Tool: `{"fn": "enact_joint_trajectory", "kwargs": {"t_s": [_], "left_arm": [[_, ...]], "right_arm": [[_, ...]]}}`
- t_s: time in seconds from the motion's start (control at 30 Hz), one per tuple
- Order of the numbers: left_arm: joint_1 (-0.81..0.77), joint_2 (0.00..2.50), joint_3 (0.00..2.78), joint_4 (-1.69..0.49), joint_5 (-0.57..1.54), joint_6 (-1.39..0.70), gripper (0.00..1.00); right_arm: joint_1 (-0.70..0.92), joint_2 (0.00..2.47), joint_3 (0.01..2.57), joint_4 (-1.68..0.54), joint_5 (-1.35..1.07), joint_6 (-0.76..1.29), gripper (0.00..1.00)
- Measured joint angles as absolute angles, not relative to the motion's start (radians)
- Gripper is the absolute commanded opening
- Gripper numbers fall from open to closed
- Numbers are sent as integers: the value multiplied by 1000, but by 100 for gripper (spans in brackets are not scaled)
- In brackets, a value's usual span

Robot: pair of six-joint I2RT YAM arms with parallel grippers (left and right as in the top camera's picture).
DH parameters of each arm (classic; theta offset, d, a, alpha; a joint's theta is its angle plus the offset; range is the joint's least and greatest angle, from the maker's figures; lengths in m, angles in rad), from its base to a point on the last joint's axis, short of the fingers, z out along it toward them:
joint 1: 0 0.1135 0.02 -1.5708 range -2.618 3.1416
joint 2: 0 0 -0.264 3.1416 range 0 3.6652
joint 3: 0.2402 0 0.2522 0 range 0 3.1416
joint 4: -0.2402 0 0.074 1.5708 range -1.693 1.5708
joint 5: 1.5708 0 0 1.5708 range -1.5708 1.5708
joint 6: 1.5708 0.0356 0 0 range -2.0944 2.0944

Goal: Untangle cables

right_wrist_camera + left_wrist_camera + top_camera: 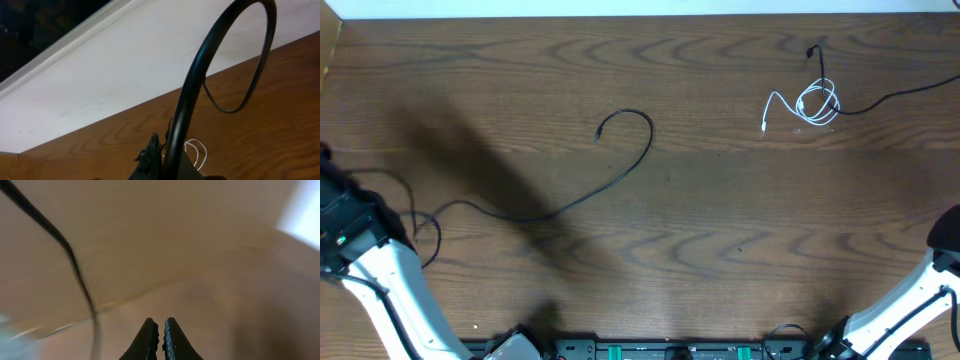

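Note:
A long black cable point(620, 175) lies across the left half of the table, its plug end curled near the middle. At the far right a short white cable point(815, 104) lies coiled, and a second black cable point(880, 100) runs through the coil. My left gripper point(160, 325) is shut with nothing between its fingers, high above the wood, with a blurred black cable point(75, 267) to its left. My right gripper point(167, 144) is shut and half hidden behind my arm's own thick cord point(200, 75). Beyond it show the white cable point(198, 150) and a thin black cable point(220, 106).
The left arm point(365, 245) stands at the table's near left corner and the right arm point(910, 300) at the near right. A white surface point(100, 85) runs beyond the table's far edge. The arms' base rail point(660, 350) lines the front edge.

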State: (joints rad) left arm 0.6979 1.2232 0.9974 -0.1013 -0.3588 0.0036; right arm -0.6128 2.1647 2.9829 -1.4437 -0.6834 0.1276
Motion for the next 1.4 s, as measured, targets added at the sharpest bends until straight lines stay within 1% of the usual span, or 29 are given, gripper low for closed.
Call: {"fn": "enact_joint_trajectory", "kwargs": {"t_s": [0.03,0.07,0.13,0.17,0.2,0.23,0.27,0.43,0.57,0.67,0.87,0.97,1.07,1.13,1.23,1.33,1.4], "left_arm": [[682,1227,997,-101,-287,4,22],[667,1230,997,-101,-222,4,31],[633,1242,997,-105,-93,1,45],[617,1249,997,-110,-36,1,57],[601,1257,997,-117,19,3,77],[583,1267,997,-128,76,10,91],[566,1277,997,-141,119,22,96],[466,1323,997,-213,263,95,97],[382,1325,997,-278,309,173,97],[340,1324,997,-386,327,187,97],[325,1324,997,-581,320,138,98],[325,1324,997,-617,262,108,98],[325,1322,997,-625,250,99,98],[323,1308,997,-630,290,106,98],[300,1269,997,-648,422,136,98],[229,1227,997,-702,560,175,98],[145,1215,997,-764,613,213,98]], "right_arm": [[-610,2165,2983,-1444,-683,127,1],[-606,2165,2983,-1445,-683,127,1],[-600,2165,2983,-1448,-684,125,1],[-599,2165,2983,-1448,-684,125,1],[-597,2165,2983,-1448,-683,125,1],[-597,2165,2983,-1449,-683,125,1],[-596,2165,2983,-1449,-683,125,1],[-591,2165,2983,-1454,-682,125,1],[-590,2165,2983,-1465,-682,121,1],[-590,2165,2983,-1481,-680,113,1],[-590,2165,2983,-1483,-679,105,1],[-590,2165,2983,-1484,-679,101,1],[-590,2165,2983,-1485,-679,94,1],[-590,2165,2983,-1485,-679,93,1],[-590,2165,2983,-1489,-680,93,1],[-590,2165,2983,-1495,-679,93,1],[-590,2165,2983,-1496,-679,93,1]]}}
